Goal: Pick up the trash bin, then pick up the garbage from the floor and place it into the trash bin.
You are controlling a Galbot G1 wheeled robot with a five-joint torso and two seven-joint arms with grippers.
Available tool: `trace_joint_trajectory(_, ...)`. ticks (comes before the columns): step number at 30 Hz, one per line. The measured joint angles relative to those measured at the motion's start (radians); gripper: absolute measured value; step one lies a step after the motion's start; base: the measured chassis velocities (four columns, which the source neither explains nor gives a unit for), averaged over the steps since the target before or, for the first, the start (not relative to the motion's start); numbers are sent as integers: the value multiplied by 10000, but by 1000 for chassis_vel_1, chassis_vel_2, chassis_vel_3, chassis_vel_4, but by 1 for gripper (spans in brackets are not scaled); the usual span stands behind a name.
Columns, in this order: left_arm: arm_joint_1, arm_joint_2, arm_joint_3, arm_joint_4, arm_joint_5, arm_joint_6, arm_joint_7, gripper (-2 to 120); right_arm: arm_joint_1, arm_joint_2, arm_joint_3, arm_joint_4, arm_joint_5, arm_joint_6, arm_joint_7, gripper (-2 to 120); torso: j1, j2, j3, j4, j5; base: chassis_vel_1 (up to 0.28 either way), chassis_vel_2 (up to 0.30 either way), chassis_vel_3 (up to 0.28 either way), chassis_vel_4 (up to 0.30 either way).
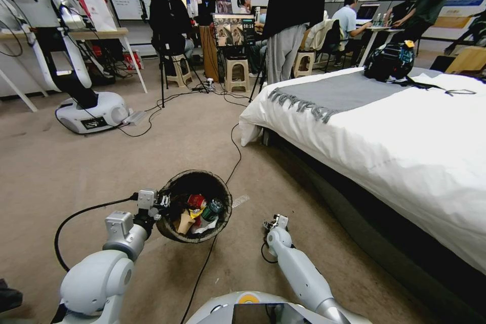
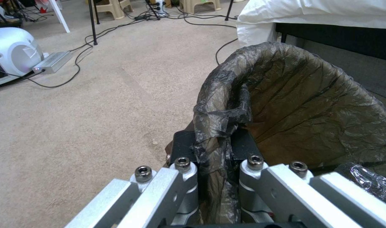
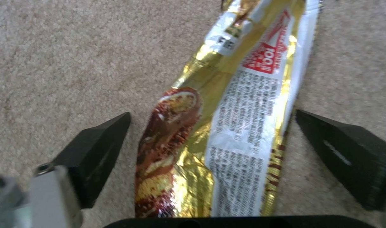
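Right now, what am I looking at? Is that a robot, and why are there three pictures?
Yes, it's a robot with two arms. The big picture comes from a camera on its head, looking down at the carpet. The other two come from small cameras on its wrists.

Its left gripper is pinched shut on the rim of the trash bin, holding it up. From the left wrist you see that rim with its dark bag up close. Inside the bin there is already garbage.

Its right gripper is down by the floor. From the right wrist you see its two black fingers open on either side of a gold wrapper lying on the carpet.
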Motion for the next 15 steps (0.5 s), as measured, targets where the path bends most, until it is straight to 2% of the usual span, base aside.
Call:
trace_joint_trajectory(2,0,-10,0,3,0,0,0,6,-49,-9,-14,90,-19,-11,94,83,1,-1,1,0,1,0,0,0,0)
trace_joint_trajectory(5,-3,-21,-5,32,9,-2,0,6,-217,-25,-36,385,-37,-46,482,68,2,-1,1,-2,0,0,0,0,0)
trace_joint_trajectory(7,-4,-21,-8,33,11,-3,0,6,-274,-31,-54,499,-33,-74,583,65,3,-2,1,-3,0,0,0,0,0)
trace_joint_trajectory(9,-6,-21,-8,37,12,-3,3,6,-423,-62,-123,843,-6,-175,804,53,3,-2,2,-4,2,0,0,0,0)
trace_joint_trajectory(11,-8,-21,-7,37,12,-3,4,6,-447,-70,-132,907,-4,-184,837,51,3,-3,2,-4,2,0,0,0,0)
trace_joint_trajectory(13,-17,-26,13,49,17,-5,6,6,-532,-90,-152,1154,-2,-208,967,41,2,-2,2,-3,1,0,0,0,0)
trace_joint_trajectory(14,-17,-26,13,49,17,-5,6,6,-532,-90,-152,1154,-2,-208,967,41,2,-2,2,-3,1,0,0,0,0)
trace_joint_trajectory(15,-23,-29,24,53,19,-5,6,6,-566,-93,-165,1253,-1,-213,1005,36,3,-3,2,-3,1,0,0,0,0)
